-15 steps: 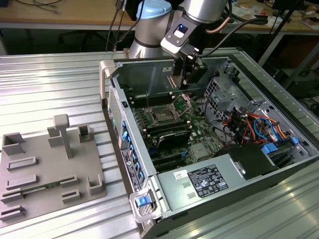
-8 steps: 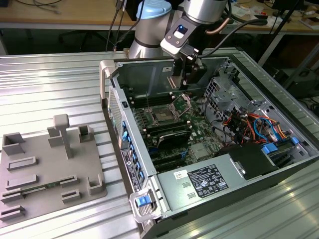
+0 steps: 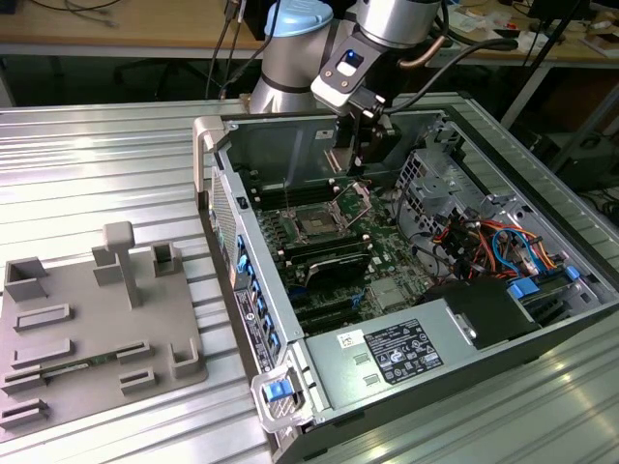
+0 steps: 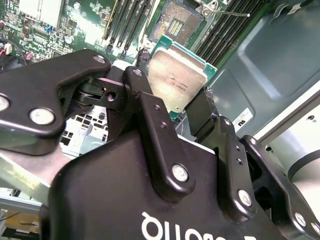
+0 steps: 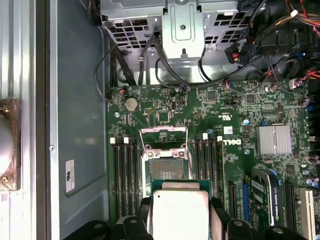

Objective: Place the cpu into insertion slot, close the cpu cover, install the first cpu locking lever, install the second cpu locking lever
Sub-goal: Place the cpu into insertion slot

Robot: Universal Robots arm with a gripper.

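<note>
Exterior view first: your end effector (image 3: 356,155) hangs inside the open computer case (image 3: 542,319) on the bench (image 3: 97,164). It's close over the insertion slot (image 3: 317,224), and the cpu cover (image 3: 354,200) is flipped up.

Second wrist view: it's clamped on the cpu (image 4: 177,82), with the fingers (image 4: 150,117) pinching opposite edges and the silver top showing.

First wrist view: the cpu is held clear of the bare insertion slot, and the cpu cover stands open on the slot's far side.

Bright, even overhead light. The ribbed desk (image 3: 87,164) gleams pale in the exterior view; the cpu (image 4: 176,82) carries soft glare in the second wrist view; the case (image 3: 280,145) interior lies shadowed.
</note>
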